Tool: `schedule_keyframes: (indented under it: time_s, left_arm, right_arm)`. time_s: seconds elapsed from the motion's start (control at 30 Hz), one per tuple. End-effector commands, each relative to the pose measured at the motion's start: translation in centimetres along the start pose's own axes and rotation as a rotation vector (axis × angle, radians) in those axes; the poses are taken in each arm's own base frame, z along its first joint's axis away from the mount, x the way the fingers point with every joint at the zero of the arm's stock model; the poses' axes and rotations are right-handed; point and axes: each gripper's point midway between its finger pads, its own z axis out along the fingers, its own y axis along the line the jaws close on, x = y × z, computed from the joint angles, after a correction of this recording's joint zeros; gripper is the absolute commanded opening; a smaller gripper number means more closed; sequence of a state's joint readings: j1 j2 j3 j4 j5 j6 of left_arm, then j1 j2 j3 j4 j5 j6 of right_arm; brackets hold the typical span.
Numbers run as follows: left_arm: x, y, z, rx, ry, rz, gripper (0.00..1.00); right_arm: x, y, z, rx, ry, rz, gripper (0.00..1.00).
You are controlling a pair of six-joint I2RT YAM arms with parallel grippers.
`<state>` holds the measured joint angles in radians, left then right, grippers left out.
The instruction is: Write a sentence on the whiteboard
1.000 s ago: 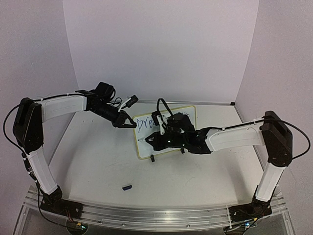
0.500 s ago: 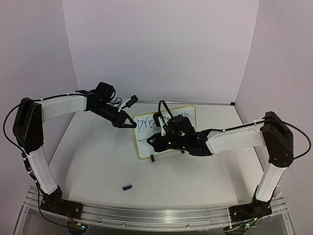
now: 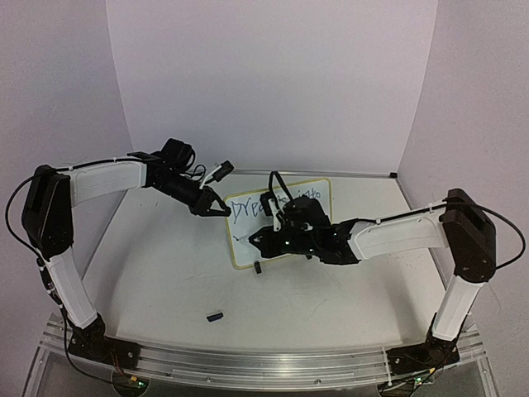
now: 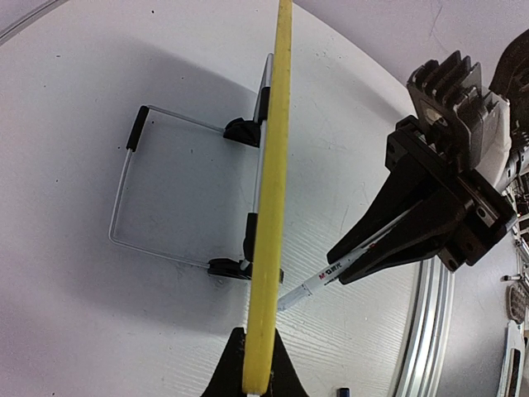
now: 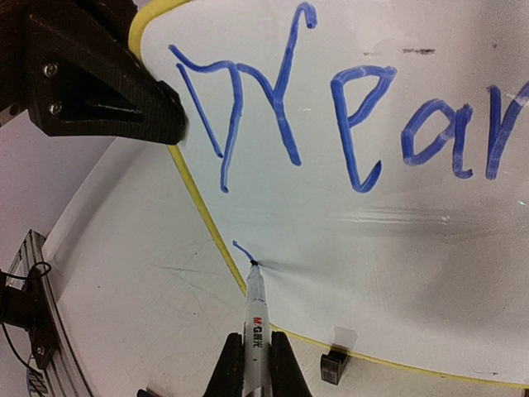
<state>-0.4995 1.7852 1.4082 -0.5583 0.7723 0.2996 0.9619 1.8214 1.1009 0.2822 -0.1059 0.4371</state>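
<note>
Whiteboard [image 3: 241, 248]: stands propped at the middle of the surface [image 3: 165, 273], on a wire stand [image 4: 124, 190] and a black clip foot [image 5: 333, 364]. Left pincer [image 4: 252, 368]: clamps the yellow frame at its left edge. Right pincer [image 5: 252, 357]: grips a marker [image 5: 254, 298], tip touching the board under the blue sentence [image 5: 347, 124]; blocks part of the writing in the top view. Small dark-blue piece [image 3: 215, 315]: lies near the front, well apart.

a small dark-blue cap [image 3: 216, 315] lies on the white table [image 3: 165, 265], near the aluminium rail [image 3: 264, 357].
</note>
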Motion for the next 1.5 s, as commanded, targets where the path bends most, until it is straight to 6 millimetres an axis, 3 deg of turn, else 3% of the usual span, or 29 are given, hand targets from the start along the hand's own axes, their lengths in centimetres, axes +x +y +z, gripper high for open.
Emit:
schedule_keyframes:
  time_s: [0.0,0.47,0.97,1.47]
  left_arm:
    - [1.2,-0.2,0.8,-0.013,0.066,-0.014,0.0]
    - [1.2,-0.2,0.8,-0.013,0.065,-0.012,0.0]
    - [1.2,-0.2,0.8,-0.012,0.063,-0.012,0.0]
    - [1.1,-0.3,0.8,-0.01,0.063,-0.011,0.0]
  right_arm:
    - [0.8,-0.9,0.4,0.029,0.014,0.011,0.0]
    - [1.8,-0.8,1.1,0.018,0.053,0.016,0.0]
    - [-1.6,0.1,-0.8,-0.006,-0.087,0.053,0.0]
    - [-2.2,0.1,-1.4,-0.009,-0.127,0.076,0.0]
